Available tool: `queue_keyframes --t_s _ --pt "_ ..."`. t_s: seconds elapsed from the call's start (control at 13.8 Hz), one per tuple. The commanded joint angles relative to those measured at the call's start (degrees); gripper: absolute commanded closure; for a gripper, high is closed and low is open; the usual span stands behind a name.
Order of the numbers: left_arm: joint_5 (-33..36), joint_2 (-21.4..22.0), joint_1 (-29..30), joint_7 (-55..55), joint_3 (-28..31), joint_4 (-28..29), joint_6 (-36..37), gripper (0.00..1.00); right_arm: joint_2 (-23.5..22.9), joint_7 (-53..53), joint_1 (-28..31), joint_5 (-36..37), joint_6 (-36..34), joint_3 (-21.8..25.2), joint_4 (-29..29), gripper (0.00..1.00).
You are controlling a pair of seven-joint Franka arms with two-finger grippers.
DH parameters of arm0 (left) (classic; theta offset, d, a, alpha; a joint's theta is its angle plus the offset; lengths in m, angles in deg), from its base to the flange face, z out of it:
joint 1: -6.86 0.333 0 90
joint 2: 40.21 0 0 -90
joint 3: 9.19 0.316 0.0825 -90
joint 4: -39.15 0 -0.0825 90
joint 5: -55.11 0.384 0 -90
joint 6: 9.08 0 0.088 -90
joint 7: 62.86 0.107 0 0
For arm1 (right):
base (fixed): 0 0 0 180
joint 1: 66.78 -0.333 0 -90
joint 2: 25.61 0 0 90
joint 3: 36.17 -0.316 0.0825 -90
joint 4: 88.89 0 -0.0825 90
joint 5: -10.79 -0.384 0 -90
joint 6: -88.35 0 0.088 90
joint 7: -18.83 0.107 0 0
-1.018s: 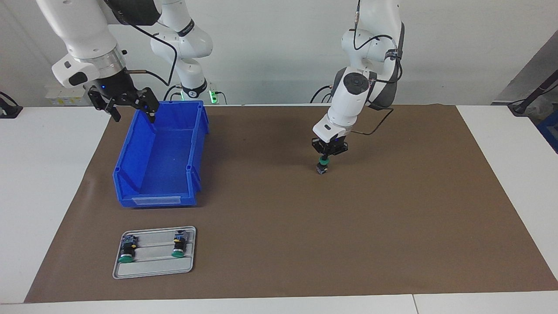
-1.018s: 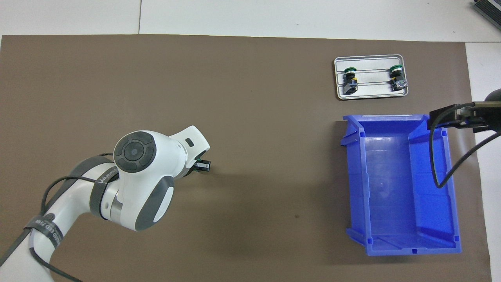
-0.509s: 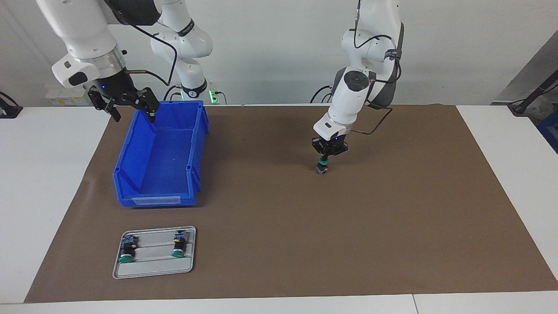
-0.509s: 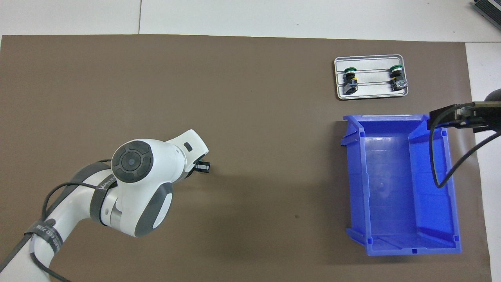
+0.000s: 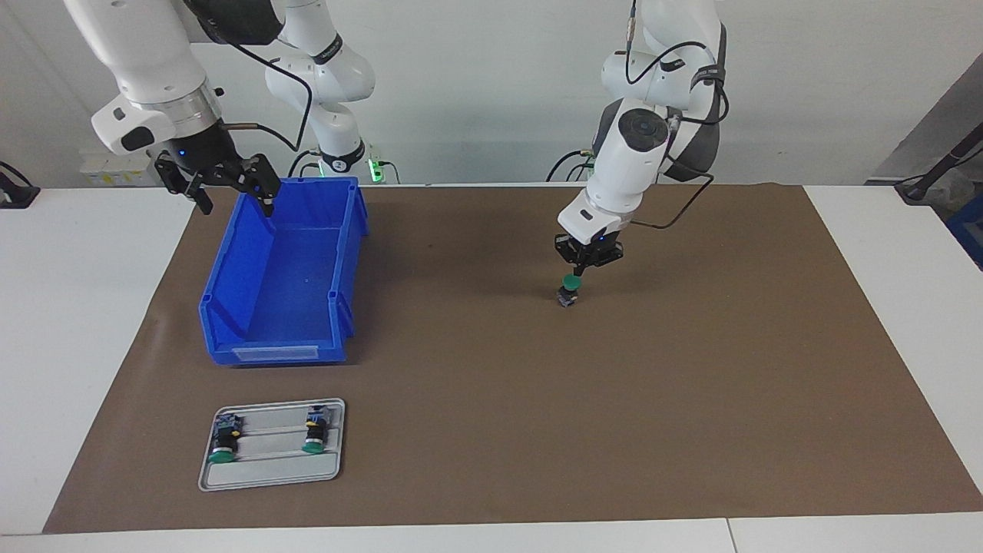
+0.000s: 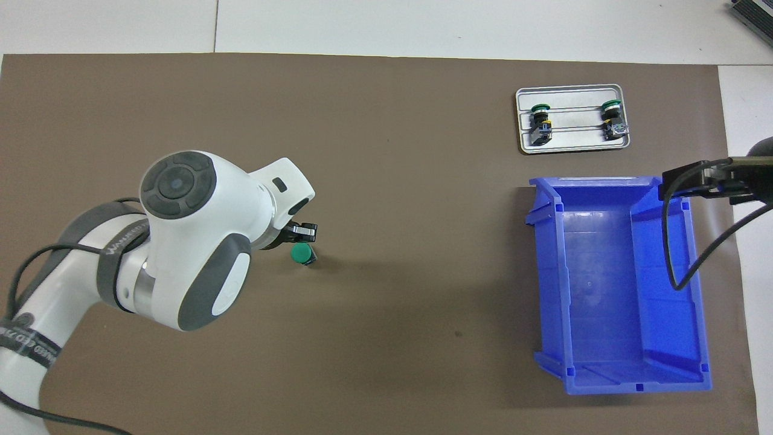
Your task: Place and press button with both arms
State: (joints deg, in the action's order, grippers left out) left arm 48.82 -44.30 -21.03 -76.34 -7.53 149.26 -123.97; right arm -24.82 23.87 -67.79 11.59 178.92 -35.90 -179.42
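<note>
Since the earlier frames the left gripper (image 5: 585, 266) has been lifted off the button (image 5: 568, 290), whose green cap was covered a second ago and is now seen whole in the overhead view, just beside the gripper's tip. Its fingers appear shut with nothing between them, so the button is taken to be released. The button is stood upright, cap up, on the brown mat (image 5: 691, 399) toward the left arm's end of the table, well apart from the blue bin (image 5: 280, 269).

The right gripper (image 5: 230, 188) is held spread open over the bin's end nearest the tray, where the right arm waits. Two more buttons (image 5: 223, 444) are laid on their sides in the grey tray (image 5: 269, 475), which lies farther from the robots than the bin.

Placing is judged done; pressing is judged done too. Several risks are seen from here. The button is a tall thing on a narrow base and is held by nothing, so it could be tipped by an off-centre push on the rounded cap, or slid across the mat. It could also be knocked over if a finger is brushed against the cap while the left gripper is so close above it.
</note>
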Motion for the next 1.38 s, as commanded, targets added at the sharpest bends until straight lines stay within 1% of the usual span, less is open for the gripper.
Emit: queue_keyframes --t_s 0.0,0.07,0.15,0.29,0.36,0.44,0.51,0.58,0.73,0.8,0.87,1.16,1.31 --pt "1.1 -1.7 4.6 3.3 -0.1 -7.7 7.7 1.0 1.1 0.3 -1.1 -1.0 0.3 -0.6 -1.0 0.01" --pt "1.2 -1.6 6.6 5.2 -0.1 -10.0 10.3 0.98 1.1 1.7 -1.7 -1.0 0.5 -0.6 -1.1 0.01" --pt "3.0 -1.7 8.4 7.1 -0.1 -12.6 13.4 0.96 1.1 3.3 -3.2 -1.0 0.7 -0.6 -1.1 0.02" --pt "8.6 -1.6 10.9 9.3 0.0 -17.1 19.5 0.95 1.0 8.8 -6.8 -0.9 1.1 -0.6 -1.2 0.02" --pt "8.9 -1.4 12.8 11.4 0.0 -18.9 21.9 0.91 0.9 12.0 -8.8 -0.9 2.1 -0.6 -1.7 0.03" --pt "8.8 -1.6 14.4 13.6 0.0 -20.8 23.7 0.76 1.1 15.0 -10.7 -0.9 3.6 -0.6 -2.6 0.03" --pt "9.2 -1.4 15.1 15.1 0.0 -21.6 23.9 0.42 1.1 17.6 -12.7 -0.9 4.6 -0.7 -3.3 0.03" --pt "9.3 -1.4 15.1 15.6 0.0 -21.7 23.2 0.17 1.1 20.2 -14.3 -0.9 5.7 -0.6 -3.7 0.04" --pt "8.5 -1.0 15.2 14.9 0.0 -21.6 22.9 0.14 1.1 26.1 -18.3 -0.8 7.0 -0.6 -4.5 0.06" --pt "8.4 -0.7 15.3 14.5 0.1 -21.2 22.4 0.06 0.9 29.1 -20.0 -0.7 7.3 -0.7 -4.5 0.07" --pt "8.6 -0.7 15.7 13.6 0.3 -21.0 21.6 0.01 0.3 32.1 -22.2 0.0 7.4 -0.6 -4.4 0.08" --pt "8.2 -0.9 16.3 13.4 0.4 -21.7 22.1 0.0 -4.8 43.3 -28.5 0.7 12.4 -0.6 -3.3 0.08" --pt "7.1 -1.1 16.9 13.4 0.4 -22.0 23.7 0.0 -8.5 49.5 -31.7 2.0 14.4 -0.7 -1.2 0.08"
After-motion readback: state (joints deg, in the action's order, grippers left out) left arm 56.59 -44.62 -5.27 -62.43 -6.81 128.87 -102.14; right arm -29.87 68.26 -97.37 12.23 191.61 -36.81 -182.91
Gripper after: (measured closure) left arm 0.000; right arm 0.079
